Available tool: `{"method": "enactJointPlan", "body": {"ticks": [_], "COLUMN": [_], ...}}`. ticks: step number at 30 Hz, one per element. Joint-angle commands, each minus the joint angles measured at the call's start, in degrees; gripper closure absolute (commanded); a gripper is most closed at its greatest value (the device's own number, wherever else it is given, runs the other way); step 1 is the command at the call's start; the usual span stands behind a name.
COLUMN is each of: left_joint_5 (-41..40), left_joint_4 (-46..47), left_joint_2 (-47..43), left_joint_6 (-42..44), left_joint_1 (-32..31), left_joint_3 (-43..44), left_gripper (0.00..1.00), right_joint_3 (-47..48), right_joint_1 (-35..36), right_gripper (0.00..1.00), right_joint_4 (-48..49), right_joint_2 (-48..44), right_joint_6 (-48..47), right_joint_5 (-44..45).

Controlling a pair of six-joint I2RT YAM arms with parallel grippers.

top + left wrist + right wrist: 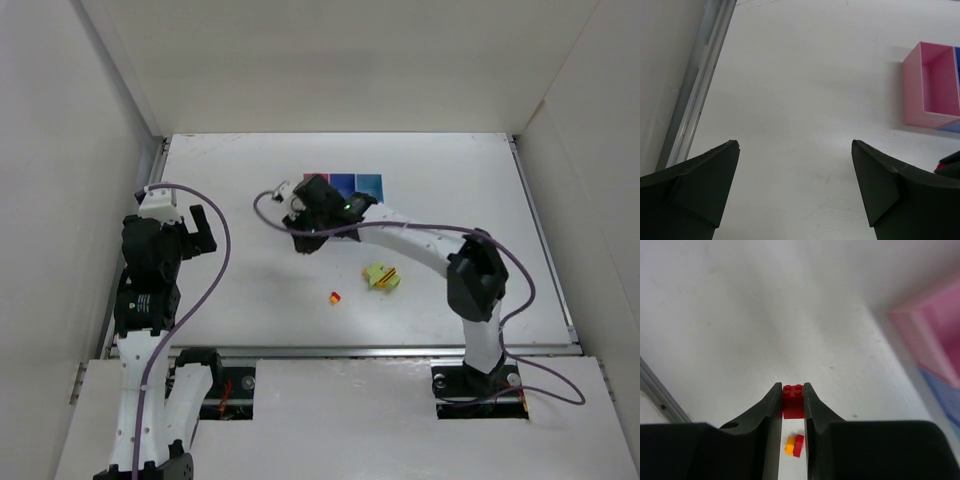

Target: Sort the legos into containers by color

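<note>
My right gripper (793, 399) is shut on a red lego brick (793, 401), held above the table. In the top view it (303, 238) hovers just in front of the row of containers (345, 183), which my arm partly hides. The pink bin (935, 335) and medium blue bin (946, 396) lie to the right in the right wrist view. A small red and orange clump (335, 297) lies on the table, also seen between my fingers (794, 445). A yellow-green clump with red (381, 276) lies nearby. My left gripper (200, 228) is open and empty (795, 150).
The pink bin (932, 85) shows at the right of the left wrist view, with the blue bin's edge (957, 60) beside it. A metal rail (700, 85) runs along the table's left edge. White walls enclose the table (250, 300).
</note>
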Motion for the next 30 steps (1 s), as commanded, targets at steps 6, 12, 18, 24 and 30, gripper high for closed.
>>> {"method": "enactJointPlan", "body": {"ticks": [6,12,18,24,30], "left_joint_5": [8.4,12.0,16.2,15.4,7.5], "left_joint_4": [3.9,3.9,-0.2,-5.4,-10.9], "left_joint_2": [3.4,7.4,13.3,21.2,26.6], "left_joint_6": [4.8,10.4,19.6,27.8,36.9], "left_joint_1": [0.2,0.2,-1.1,-6.1,-17.9], "left_joint_3": [-1.8,-1.2,1.5,3.5,7.0], "left_gripper": [0.08,0.11,0.17,0.28,0.32], "right_joint_3": [3.9,6.8,8.7,8.7,9.2], "right_joint_1": [-22.0,-28.5,-29.2,-29.2,-29.2], "right_gripper": [1.00,1.00,0.95,0.47,0.20], "right_joint_4": [1.8,-0.7,0.5,0.0,-1.2], "right_joint_2": [-7.7,-0.5,2.5,3.0,0.7], "right_joint_6": [11.0,11.5,12.2,12.2,12.2], "right_joint_5": [7.7,4.7,2.7,0.7,2.1]}}
